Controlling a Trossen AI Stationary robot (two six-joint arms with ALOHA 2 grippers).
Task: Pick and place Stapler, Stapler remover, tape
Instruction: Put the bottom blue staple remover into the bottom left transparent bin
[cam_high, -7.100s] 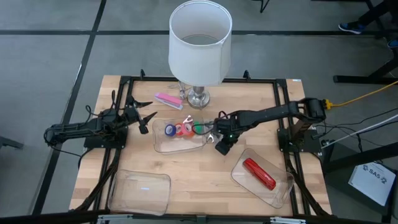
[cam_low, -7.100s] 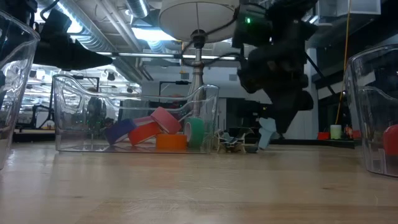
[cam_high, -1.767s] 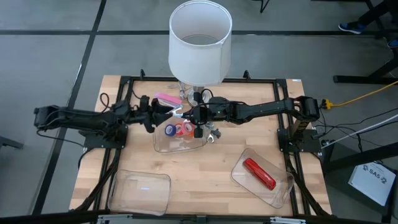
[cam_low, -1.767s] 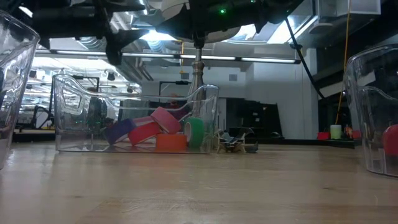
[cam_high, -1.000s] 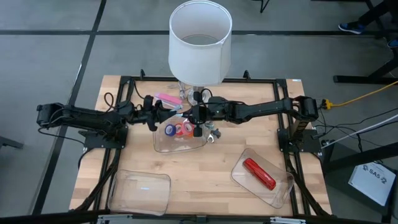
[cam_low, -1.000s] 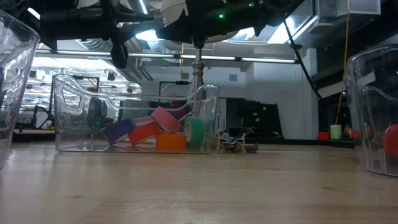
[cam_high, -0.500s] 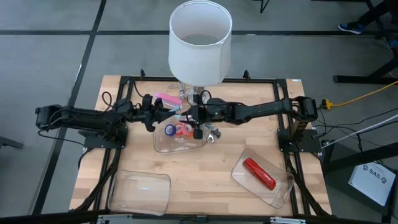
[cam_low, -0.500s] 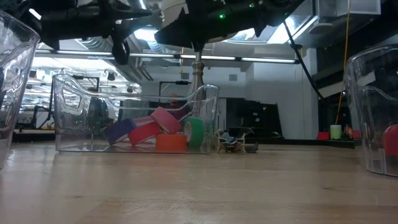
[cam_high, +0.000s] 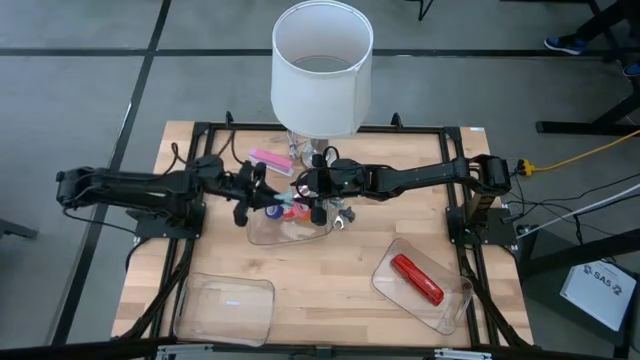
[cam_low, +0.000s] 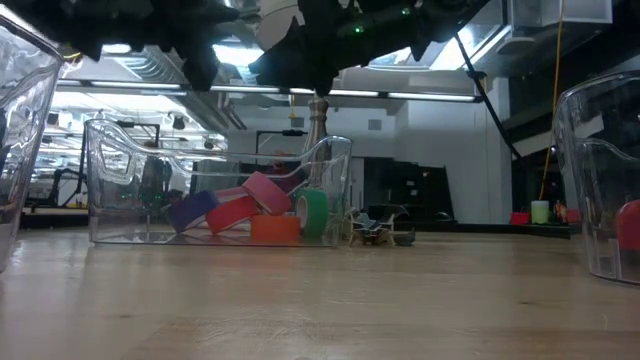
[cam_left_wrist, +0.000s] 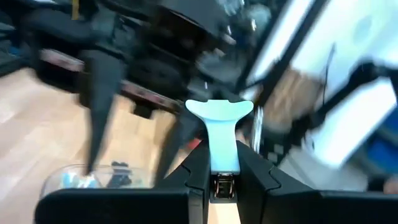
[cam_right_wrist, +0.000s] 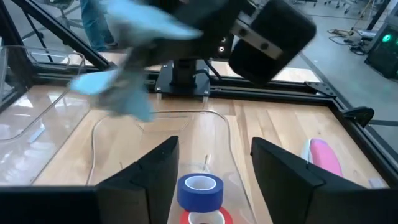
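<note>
Light blue plastic, the stapler remover (cam_left_wrist: 214, 140), sits pinched between the closed fingers of the left gripper (cam_high: 262, 195), which hangs above the clear tray (cam_high: 262, 233) in the middle of the table (cam_high: 330, 285). Opposite it, the right gripper (cam_high: 312, 192) is also above this tray, with its jaws apart and nothing between them. Inside the tray lie the tape rolls (cam_low: 250, 213), a blue one (cam_right_wrist: 199, 188) under the left gripper. A red stapler (cam_high: 416, 279) lies in another clear tray (cam_high: 452, 311) near the right front corner, and a pink stapler (cam_high: 270, 160) lies beside the lamp (cam_high: 321, 70).
</note>
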